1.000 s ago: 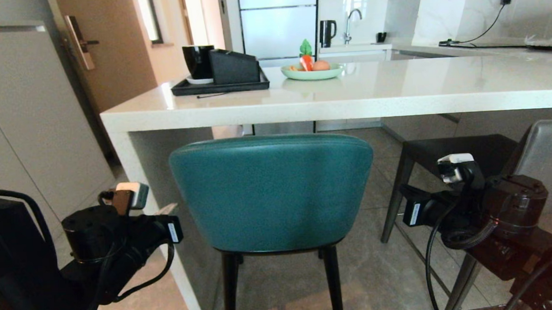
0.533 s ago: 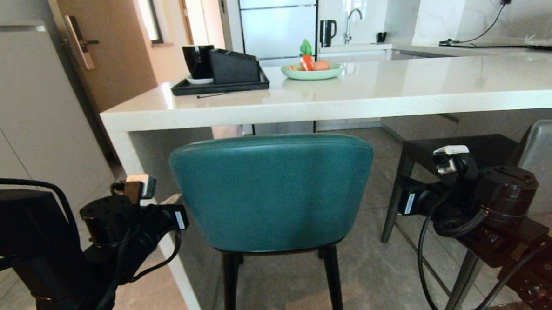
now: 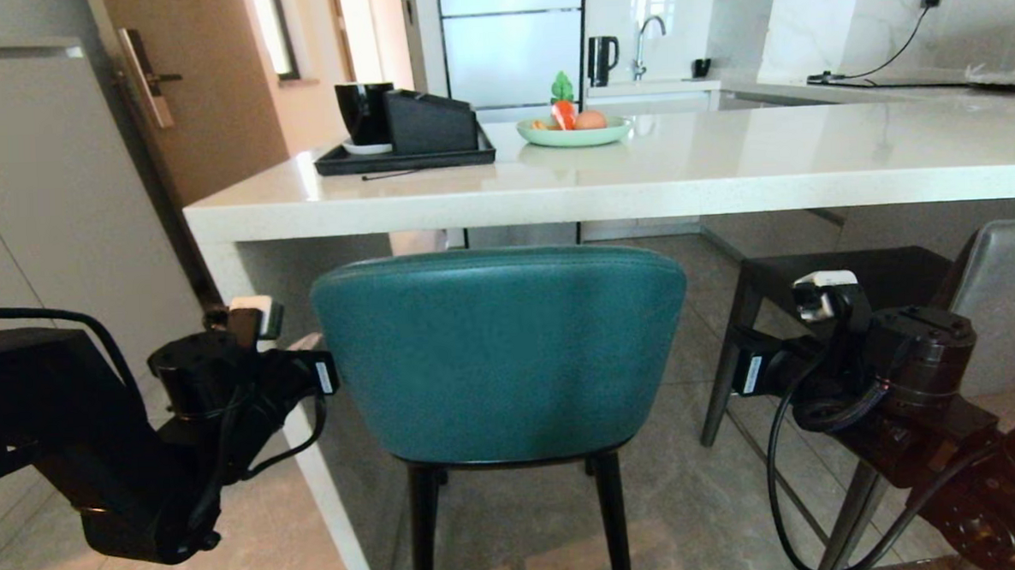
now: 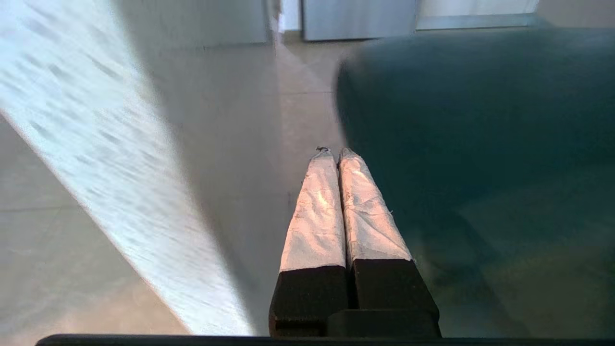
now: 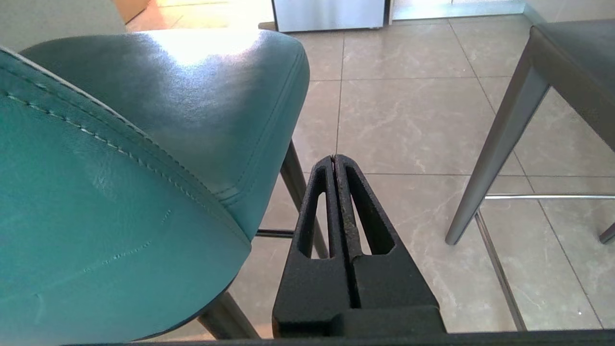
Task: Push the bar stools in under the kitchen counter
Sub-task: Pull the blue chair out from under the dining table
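The teal bar stool (image 3: 502, 354) stands in front of the kitchen counter (image 3: 641, 198), its rounded back towards me and below the slab's edge. The grey bar stool (image 3: 1009, 297) stands at the right with its dark seat (image 3: 850, 274) under the counter top. My left arm (image 3: 212, 392) is at the teal stool's left side. In the left wrist view the left gripper (image 4: 335, 153) is shut and empty, between the stool (image 4: 480, 144) and the counter's white side leg (image 4: 96, 168). The right gripper (image 5: 334, 157) is shut and empty, just off the teal stool's (image 5: 120, 168) right edge.
A black tray (image 3: 405, 159) with a cup and a box and a green plate of fruit (image 3: 575, 133) sit on the counter. A grey cabinet wall (image 3: 42, 211) runs along the left. The grey stool's leg (image 5: 495, 154) stands right of my right gripper on the tiled floor.
Both arms have risen and reached forward to the teal stool's sides, the left one more. The stools and the counter have not moved.
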### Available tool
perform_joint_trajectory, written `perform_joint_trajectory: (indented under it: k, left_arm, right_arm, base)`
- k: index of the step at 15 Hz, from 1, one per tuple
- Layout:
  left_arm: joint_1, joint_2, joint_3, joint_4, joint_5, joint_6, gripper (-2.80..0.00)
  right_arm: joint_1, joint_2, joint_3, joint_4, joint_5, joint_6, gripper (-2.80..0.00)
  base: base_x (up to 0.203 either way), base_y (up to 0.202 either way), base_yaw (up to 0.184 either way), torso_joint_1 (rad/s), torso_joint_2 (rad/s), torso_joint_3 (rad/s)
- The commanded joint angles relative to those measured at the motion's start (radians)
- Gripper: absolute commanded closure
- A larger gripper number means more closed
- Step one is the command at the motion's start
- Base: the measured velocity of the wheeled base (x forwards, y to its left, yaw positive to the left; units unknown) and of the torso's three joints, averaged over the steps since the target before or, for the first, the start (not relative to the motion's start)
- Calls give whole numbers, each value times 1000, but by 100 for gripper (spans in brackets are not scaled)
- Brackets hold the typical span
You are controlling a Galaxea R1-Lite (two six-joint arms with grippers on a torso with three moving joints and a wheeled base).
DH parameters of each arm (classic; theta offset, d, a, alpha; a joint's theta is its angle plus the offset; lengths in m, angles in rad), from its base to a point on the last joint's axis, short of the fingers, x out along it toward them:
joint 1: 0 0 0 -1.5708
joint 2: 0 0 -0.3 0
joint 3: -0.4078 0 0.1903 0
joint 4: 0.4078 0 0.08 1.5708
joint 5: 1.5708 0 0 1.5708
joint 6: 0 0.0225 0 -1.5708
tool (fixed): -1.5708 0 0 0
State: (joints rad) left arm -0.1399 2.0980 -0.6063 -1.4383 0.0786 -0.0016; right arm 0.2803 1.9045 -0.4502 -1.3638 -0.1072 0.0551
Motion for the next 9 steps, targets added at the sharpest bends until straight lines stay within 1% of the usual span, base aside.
perform_joint_trajectory:
  k: [1,3,5,7,9]
  left_arm:
    - [20,12,-17,-7,-5,12,0]
    - [1,22,-29,-8,-1,12,0]
    - [-35,30,-43,10,8,15,0]
    - [-44,45,-84,36,13,14,0]
    - [-39,73,-101,41,21,12,0]
  right_arm:
    - [0,2,-1,-8,0,0,0]
    - [3,15,-2,-8,0,-3,0]
    - [3,16,-2,-8,0,0,0]
    - [2,13,-4,-8,1,-4,0]
    - [-2,20,-15,-8,1,-8,0]
  base:
    - [0,0,0,0,0,0]
    - [0,0,0,0,0,0]
    - [0,0,0,0,0,0]
    - [0,0,0,0,0,0]
    - [0,0,0,0,0,0]
